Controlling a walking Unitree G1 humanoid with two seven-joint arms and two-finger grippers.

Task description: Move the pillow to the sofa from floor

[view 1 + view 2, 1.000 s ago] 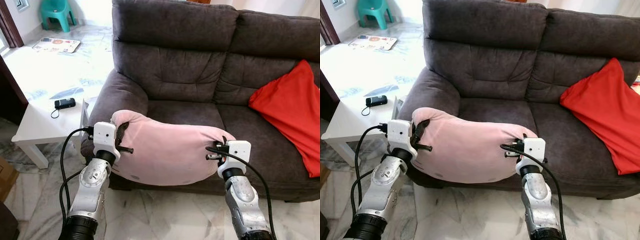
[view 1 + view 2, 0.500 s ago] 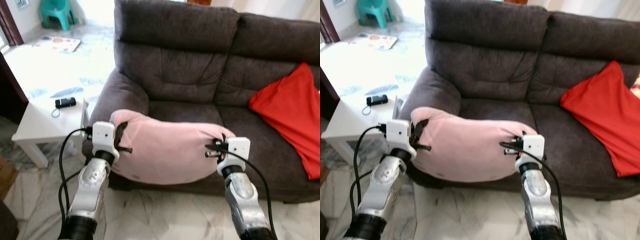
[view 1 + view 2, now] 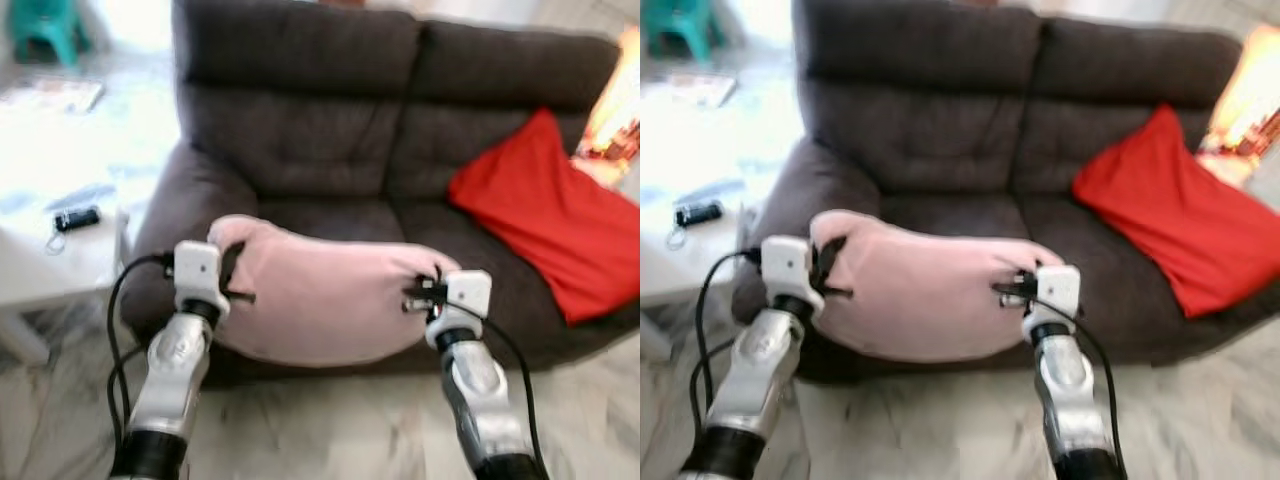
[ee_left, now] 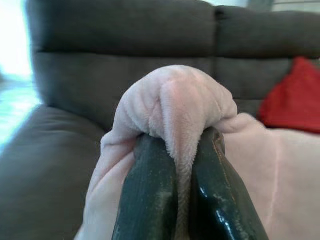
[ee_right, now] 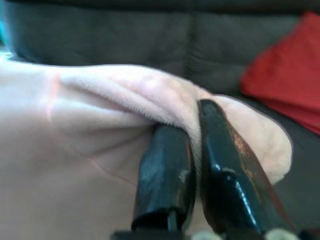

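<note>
Motion blur softens the head views. One pink pillow (image 3: 325, 300) hangs before the sofa (image 3: 300, 120), each end pinched by the left hand (image 4: 182, 170) and right hand (image 5: 192, 165); one red cushion (image 3: 540, 210) leans there.

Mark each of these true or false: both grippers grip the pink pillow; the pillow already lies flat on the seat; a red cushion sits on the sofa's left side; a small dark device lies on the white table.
1. Both grippers grip the pink pillow. True: the left gripper and right gripper each pinch its fabric, jaws closed on a fold.
2. The pillow already lies flat on the seat. False: it is held up at the front edge of the sofa.
3. A red cushion sits on the sofa's left side. False: the red cushion is on the right.
4. A small dark device lies on the white table. True.
</note>
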